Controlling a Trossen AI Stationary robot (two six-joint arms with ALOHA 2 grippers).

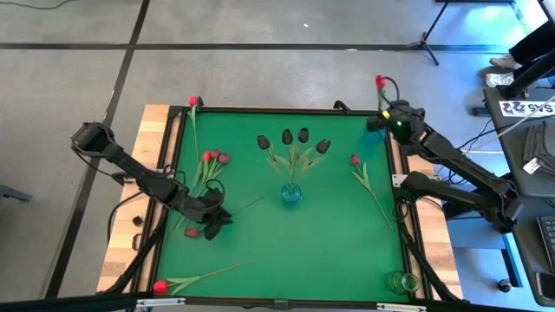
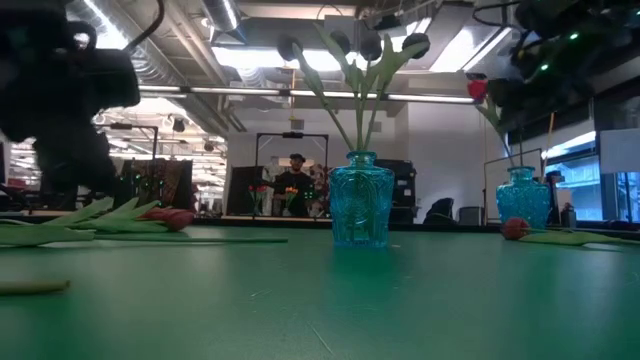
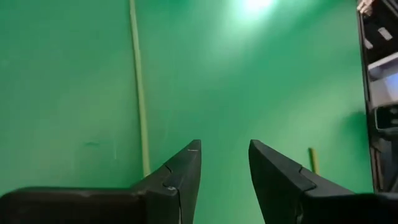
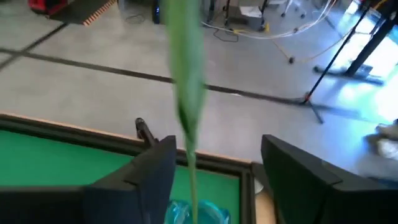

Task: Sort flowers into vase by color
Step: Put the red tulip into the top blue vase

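Green stem [image 4: 186, 81] standing between the fingers of the right pincer [image 4: 217, 146], and the fingers are spread wide with nothing clamped, so I'd call it released. It hangs over the blue vase [image 1: 375, 124] at the table's 1 o'clock corner, and a red tulip [image 1: 380, 82] pokes up out of that vase.

The left pincer [image 3: 224, 146] is spread too and holds nothing. It sits low over the green mat [image 1: 329, 243] around 8 o'clock, with a bare stem [image 3: 140, 93] lying just beside it and a dusky-headed flower [image 1: 192, 231] close by.

My guess at doing this step well: lift the right arm straight up so it doesn't drag that stem back out. The left arm should line up across a stem, not along it, and pinch partway up.

Further out, the middle vase [image 1: 290, 193] has four near-black tulips [image 1: 295, 137]. Loose red ones lie at 10 o'clock [image 1: 212, 158], 2 o'clock [image 1: 355, 160] and 7 o'clock [image 1: 160, 286]. An empty clear vase [image 1: 401, 282] sits at 5 o'clock.

Writing: only a white sheet [image 1: 529, 107] off the table at 2 o'clock, with bold dark characters I can't read.
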